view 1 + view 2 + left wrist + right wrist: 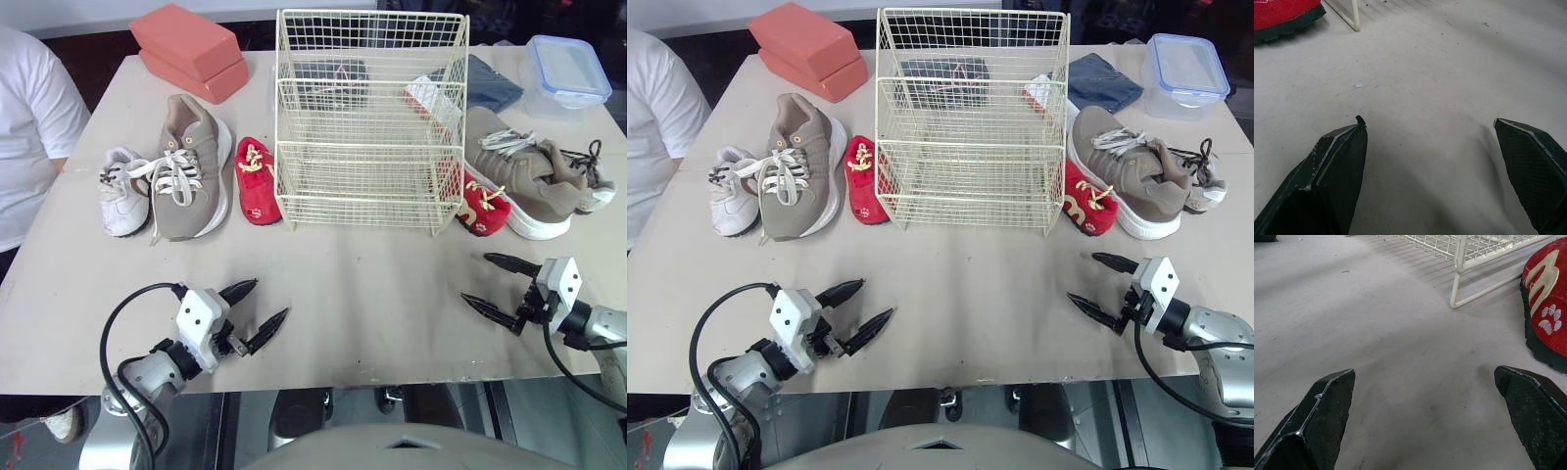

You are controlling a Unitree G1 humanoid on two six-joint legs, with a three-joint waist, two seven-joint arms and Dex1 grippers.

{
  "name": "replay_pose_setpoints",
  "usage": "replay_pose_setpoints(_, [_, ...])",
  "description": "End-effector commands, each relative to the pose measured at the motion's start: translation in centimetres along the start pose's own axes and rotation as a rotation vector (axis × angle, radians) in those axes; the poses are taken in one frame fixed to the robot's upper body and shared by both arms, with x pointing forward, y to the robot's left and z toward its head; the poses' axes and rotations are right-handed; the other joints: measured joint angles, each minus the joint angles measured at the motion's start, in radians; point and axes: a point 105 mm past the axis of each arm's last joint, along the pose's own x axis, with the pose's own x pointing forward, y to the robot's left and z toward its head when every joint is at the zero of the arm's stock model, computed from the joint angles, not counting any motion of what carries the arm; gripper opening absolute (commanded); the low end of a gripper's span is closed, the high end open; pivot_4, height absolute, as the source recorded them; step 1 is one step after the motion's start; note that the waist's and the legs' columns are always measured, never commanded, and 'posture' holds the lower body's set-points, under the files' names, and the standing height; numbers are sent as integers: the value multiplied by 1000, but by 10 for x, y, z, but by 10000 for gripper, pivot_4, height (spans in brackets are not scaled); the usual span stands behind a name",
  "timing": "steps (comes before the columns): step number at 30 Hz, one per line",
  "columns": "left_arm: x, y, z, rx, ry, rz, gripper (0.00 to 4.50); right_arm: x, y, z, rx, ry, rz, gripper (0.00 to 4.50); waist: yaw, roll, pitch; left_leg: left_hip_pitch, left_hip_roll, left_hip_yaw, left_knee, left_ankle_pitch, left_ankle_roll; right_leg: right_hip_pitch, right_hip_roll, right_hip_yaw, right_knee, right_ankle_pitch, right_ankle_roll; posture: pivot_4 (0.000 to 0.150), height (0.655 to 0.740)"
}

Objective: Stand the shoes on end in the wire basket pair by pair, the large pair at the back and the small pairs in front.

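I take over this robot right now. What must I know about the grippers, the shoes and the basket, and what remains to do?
Left gripper and right gripper: both open, empty, low over the table's near side.
Wire basket: mid-table, no shoe inside.
Left of it, lying flat: white shoe, large shoe, red shoe.
Right of it: second red shoe, second large shoe, pale small shoe partly hidden behind that.
Done: nothing yet. Left: all three pairs, large pair at the back.
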Motion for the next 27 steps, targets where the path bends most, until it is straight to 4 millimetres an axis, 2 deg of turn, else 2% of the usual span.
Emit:
replay_pose_setpoints(1, [-1,-1,-6,-31,30,-8,44722,1,-2,8,-26,-25,-6,45000,0,0,0,0,0,0,0,0,0,0,0,0,0,0,0,1500,6860])
replay_pose_setpoints(14, [1,-1,7,-42,7,-23,44722,8,-4,7,-33,-31,-10,45000,1,0,0,0,0,0,0,0,0,0,0,0,0,0,0,1500,6860])
replay_pose_setpoints(20, [3,-1,12,-23,2,-28,44722,5,-4,5,-35,-24,-9,45000,2,-1,1,0,0,0,0,0,0,0,0,0,0,0,0,1500,6860])
replay_pose_setpoints(25, [3,-3,17,-13,-13,-56,44722,-3,-7,10,-39,-37,-35,45000,1,-1,1,0,0,0,0,0,0,0,0,0,0,0,0,1500,6860])
replay_pose_setpoints(27, [3,-9,29,3,-67,-114,44722,-14,-13,16,-28,-60,-71,45000,3,-2,2,0,0,0,0,0,0,0,0,0,0,0,0,1500,6860])
